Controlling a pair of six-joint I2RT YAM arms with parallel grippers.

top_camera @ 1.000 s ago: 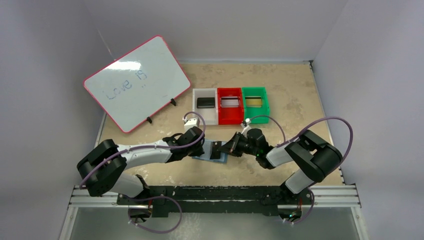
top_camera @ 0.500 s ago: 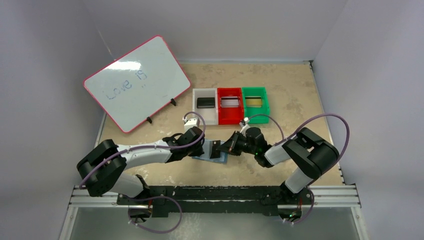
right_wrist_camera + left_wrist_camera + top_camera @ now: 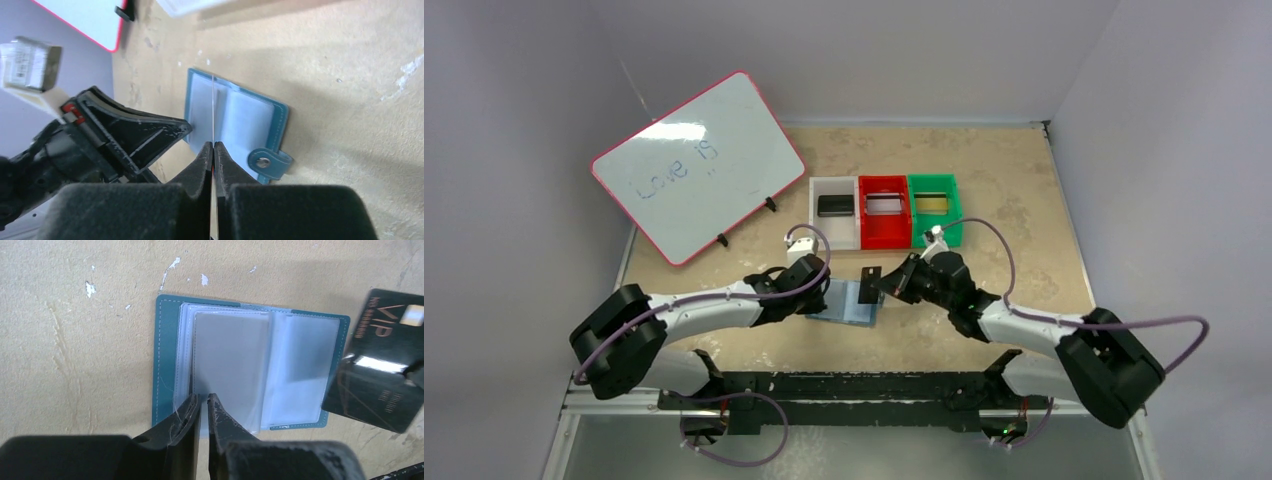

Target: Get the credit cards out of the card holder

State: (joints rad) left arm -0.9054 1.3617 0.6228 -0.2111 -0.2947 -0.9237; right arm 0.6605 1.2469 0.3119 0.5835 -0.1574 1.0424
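A beige, mottled table (image 3: pixel 1014 180) is filling the middle of the view, its surface showing white chips and scuffs (clearest from the left wrist camera). Pale lilac-grey walls (image 3: pixel 854 50) are closing it in at the back and on both sides. A pink-rimmed whiteboard (image 3: pixel 699 165) is leaning at the far left corner, catching a bright glare of light. An aluminium rail (image 3: pixel 854 395) is running along the near edge, with a dull grey-green surface showing below it.

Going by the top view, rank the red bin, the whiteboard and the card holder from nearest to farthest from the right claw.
From the right claw, which pinches a black card:
1. card holder: lying open just to its left, slightly toward the arm bases.
2. red bin: straight beyond it, the middle of the three bins.
3. whiteboard: propped up at the far left.
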